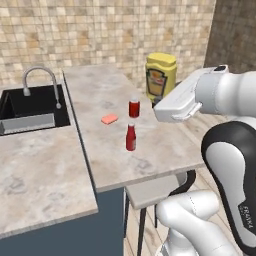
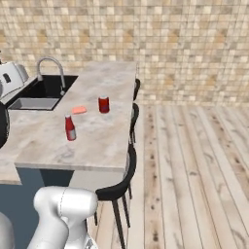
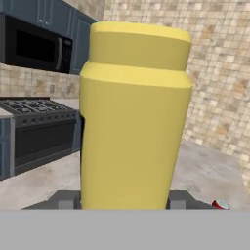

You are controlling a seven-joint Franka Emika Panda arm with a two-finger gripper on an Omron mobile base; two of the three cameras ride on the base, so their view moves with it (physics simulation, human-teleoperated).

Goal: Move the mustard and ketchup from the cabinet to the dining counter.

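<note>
The mustard (image 1: 161,74), a squat yellow squeeze bottle with a label, hangs upright in the air over the dining counter (image 1: 100,87), held from its base. My gripper (image 3: 122,201) is shut on the mustard (image 3: 134,117), one dark fingertip (image 3: 66,200) on each side of it. The ketchup (image 1: 131,137), a slim red bottle, stands upright near the middle of the beige dining counter (image 2: 104,138); the same ketchup (image 2: 70,127) stands apart from the hand. Dark blue cabinet fronts (image 3: 46,12) show far behind the bottle, above a microwave.
A short red can (image 1: 134,107) and an orange sponge (image 1: 109,118) lie just beyond the ketchup. A black sink with a curved tap (image 1: 40,80) is at the left. Dark stools (image 2: 127,180) stand under the counter's overhang, with wood floor to the right. A stove (image 3: 39,132) stands far off.
</note>
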